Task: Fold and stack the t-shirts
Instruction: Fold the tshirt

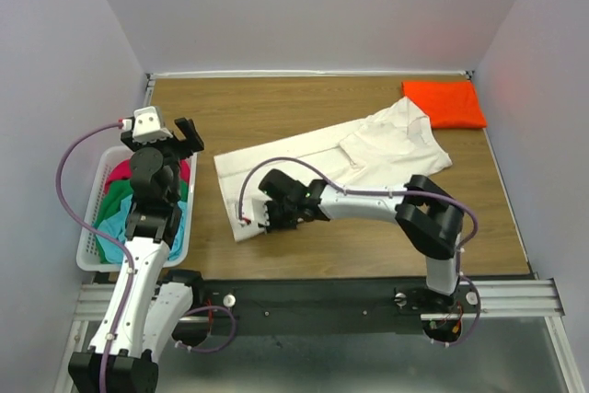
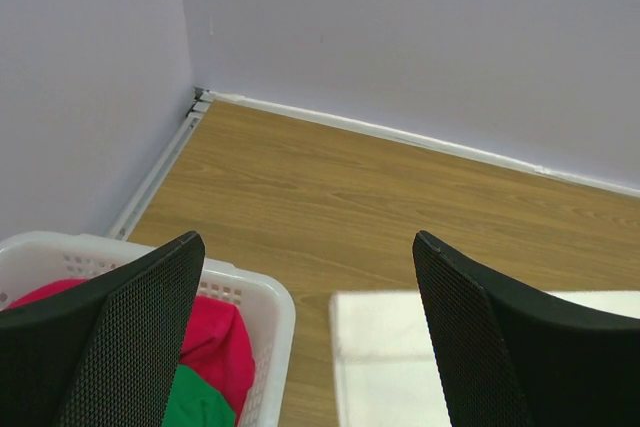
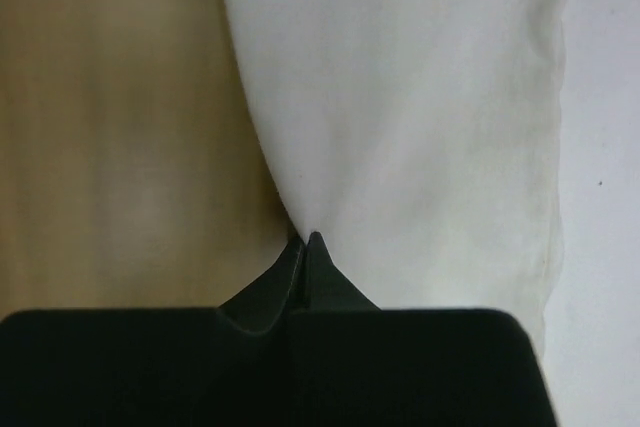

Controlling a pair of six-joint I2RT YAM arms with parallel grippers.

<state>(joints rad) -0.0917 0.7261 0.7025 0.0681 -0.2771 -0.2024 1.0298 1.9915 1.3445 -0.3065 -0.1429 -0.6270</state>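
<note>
**Cream-white t-shirt (image 1: 368,149): near-left corner in grip**

Right gripper (image 1: 265,216): jaws pinched together on the shirt's edge at that corner. The shirt lies spread mid-table, its long axis running from the gripper away to the far right. Left gripper (image 2: 308,239): spread wide, empty, above the basket (image 1: 90,227) at left, the farther arm.

A robotics lab test cell: plain pale partition walls (image 1: 304,6) box in a wood-grain desk (image 1: 276,108), with left arm (image 1: 138,273) and right arm (image 1: 368,202) bolted to an aluminium rail (image 1: 515,296) along its near edge.
</note>
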